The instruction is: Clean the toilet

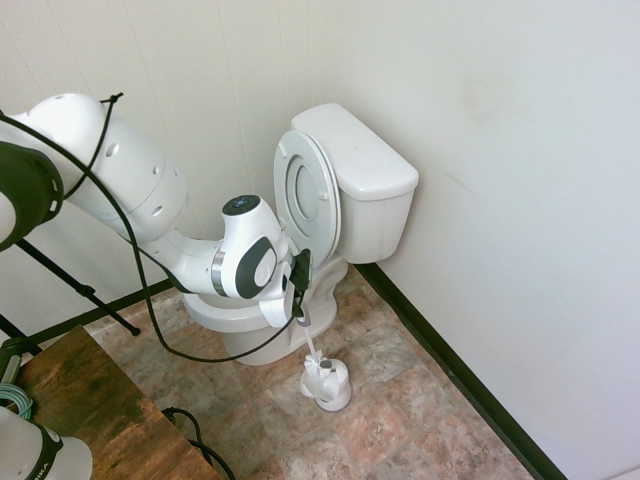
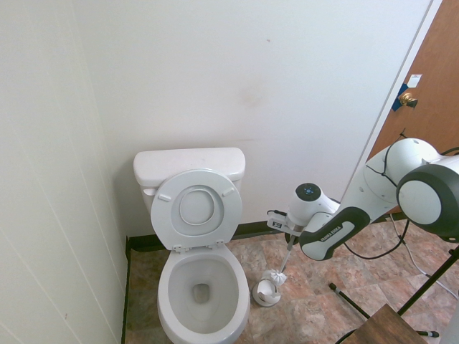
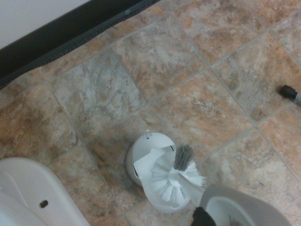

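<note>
The toilet point(image 2: 197, 236) stands against the far wall with its seat and lid tipped up against the tank, so the bowl point(image 2: 202, 287) lies open, and we can make out only a dark drain at its bottom. Seen from the second exterior view, the bowl lies to the left of our jaws, which are closed tight on the thin handle of the brush point(image 2: 276, 276). The gripper point(image 2: 290, 240) points steeply down, and the handle runs down and slightly left from it, nearly upright. The bristle head hangs right at the mouth of the small white holder point(image 1: 326, 384), which sits on the tiled floor point(image 1: 400, 400) just beside the bowl's right flank. In the wrist view the bristles point(image 3: 175, 178) overlap the holder's rim, and we cannot tell whether they touch it.
</note>
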Controlling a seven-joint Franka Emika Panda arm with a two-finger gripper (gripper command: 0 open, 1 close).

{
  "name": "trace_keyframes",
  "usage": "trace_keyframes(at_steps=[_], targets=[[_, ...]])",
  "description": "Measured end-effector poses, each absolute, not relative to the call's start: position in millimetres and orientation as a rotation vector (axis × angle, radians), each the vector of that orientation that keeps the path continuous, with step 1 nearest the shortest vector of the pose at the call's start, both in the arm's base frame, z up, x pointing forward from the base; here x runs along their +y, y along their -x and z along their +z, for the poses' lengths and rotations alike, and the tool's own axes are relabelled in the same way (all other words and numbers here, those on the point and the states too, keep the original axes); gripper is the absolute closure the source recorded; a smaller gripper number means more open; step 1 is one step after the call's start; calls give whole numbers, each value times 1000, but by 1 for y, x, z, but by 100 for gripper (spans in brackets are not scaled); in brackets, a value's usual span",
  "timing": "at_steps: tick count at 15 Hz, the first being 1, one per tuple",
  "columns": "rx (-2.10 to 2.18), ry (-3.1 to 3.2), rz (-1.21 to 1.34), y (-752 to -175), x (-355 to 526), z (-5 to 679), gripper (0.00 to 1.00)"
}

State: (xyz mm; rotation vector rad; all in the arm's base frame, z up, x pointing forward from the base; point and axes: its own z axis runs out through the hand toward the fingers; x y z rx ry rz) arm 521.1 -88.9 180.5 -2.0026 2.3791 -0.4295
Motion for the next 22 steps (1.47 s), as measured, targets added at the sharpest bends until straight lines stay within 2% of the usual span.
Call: trace_keyframes(at_steps=[10, 22], targets=[[2459, 1954, -279, -563, -116, 84, 100], [2561, 1908, -209, -611, -143, 16, 100]])
